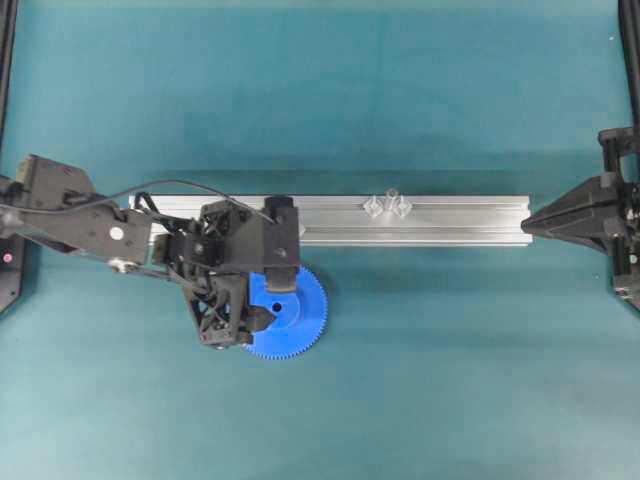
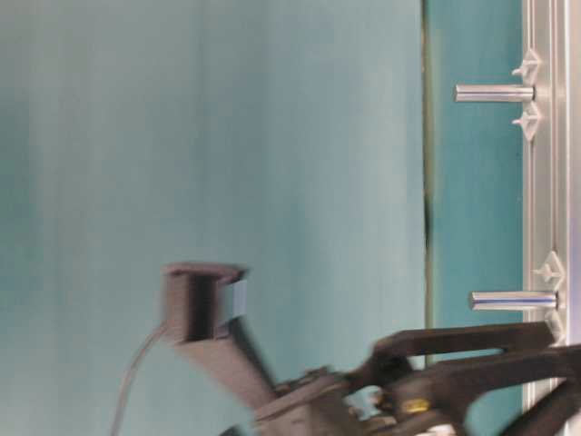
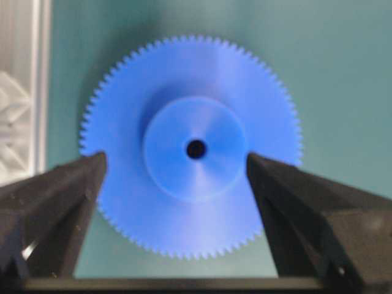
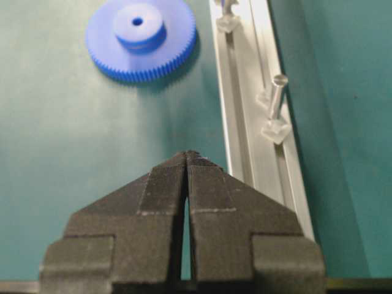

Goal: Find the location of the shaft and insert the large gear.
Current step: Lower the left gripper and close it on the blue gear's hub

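Left gripper (image 3: 174, 162) released, jaws spread either side of the large gear (image 3: 191, 146) lying flat on the table (image 1: 450, 350) just beside the rail (image 1: 440, 222); right gripper (image 4: 186, 160) clenched, empty.

A teal table (image 1: 440, 380) carries a grooved aluminium rail (image 1: 450, 222) and, just beside it, the large gear (image 1: 300, 315).

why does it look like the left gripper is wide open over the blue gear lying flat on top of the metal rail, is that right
One thing is off: the blue gear lies flat on the green table beside the metal rail, not on top of it, as the overhead view shows. The rest holds: the left gripper is wide open over it, a finger on each side of the hub.
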You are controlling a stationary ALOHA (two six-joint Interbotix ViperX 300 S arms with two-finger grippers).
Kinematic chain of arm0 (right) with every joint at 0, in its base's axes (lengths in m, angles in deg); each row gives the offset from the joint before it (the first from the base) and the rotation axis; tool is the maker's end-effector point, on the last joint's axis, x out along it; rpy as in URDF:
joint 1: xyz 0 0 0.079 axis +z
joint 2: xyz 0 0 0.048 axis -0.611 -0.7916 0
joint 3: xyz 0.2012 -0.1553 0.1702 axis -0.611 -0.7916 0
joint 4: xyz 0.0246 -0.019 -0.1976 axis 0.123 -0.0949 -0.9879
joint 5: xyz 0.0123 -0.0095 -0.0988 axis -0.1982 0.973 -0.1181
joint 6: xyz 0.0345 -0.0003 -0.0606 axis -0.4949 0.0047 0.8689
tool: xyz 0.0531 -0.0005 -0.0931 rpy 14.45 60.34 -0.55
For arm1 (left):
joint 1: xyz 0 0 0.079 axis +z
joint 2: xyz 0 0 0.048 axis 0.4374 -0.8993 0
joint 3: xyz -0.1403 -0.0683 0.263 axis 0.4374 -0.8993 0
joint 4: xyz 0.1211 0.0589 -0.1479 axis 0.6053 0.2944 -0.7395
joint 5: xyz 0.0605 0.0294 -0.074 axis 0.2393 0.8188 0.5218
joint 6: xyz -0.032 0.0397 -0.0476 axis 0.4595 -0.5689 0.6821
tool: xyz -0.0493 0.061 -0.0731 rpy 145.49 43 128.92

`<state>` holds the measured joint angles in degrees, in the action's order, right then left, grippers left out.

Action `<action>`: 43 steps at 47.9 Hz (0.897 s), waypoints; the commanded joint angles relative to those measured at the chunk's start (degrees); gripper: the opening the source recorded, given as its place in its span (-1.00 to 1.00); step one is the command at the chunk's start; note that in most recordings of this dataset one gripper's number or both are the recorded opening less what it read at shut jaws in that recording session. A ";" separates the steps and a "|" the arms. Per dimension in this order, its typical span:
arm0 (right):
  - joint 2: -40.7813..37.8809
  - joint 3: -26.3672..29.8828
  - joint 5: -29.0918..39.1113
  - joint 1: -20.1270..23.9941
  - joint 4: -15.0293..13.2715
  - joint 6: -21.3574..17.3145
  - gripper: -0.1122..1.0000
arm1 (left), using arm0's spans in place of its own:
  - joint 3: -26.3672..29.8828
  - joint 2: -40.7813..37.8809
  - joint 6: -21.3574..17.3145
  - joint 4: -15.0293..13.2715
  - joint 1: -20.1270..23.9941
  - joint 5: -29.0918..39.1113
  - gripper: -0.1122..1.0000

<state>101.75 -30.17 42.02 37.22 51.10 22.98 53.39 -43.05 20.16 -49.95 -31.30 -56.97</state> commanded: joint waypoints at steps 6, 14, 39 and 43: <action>-0.18 1.14 -0.26 -0.09 0.00 -0.53 -0.76 | 2.37 -1.76 -0.09 0.09 -0.35 0.18 0.88; 0.00 0.88 -0.26 -0.09 0.09 -0.53 -0.76 | 3.16 -3.34 0.00 0.09 -0.70 0.26 0.88; 1.67 0.18 -0.26 -0.09 0.09 -0.62 -0.76 | 3.25 -5.45 0.26 0.09 -2.37 0.97 0.88; 1.76 0.09 -0.26 -0.09 0.09 -0.62 -0.76 | 3.34 -5.54 0.26 0.09 -2.37 0.97 0.88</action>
<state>103.77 -30.61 42.02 37.13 51.10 22.90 55.67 -49.38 20.34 -50.03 -33.32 -55.83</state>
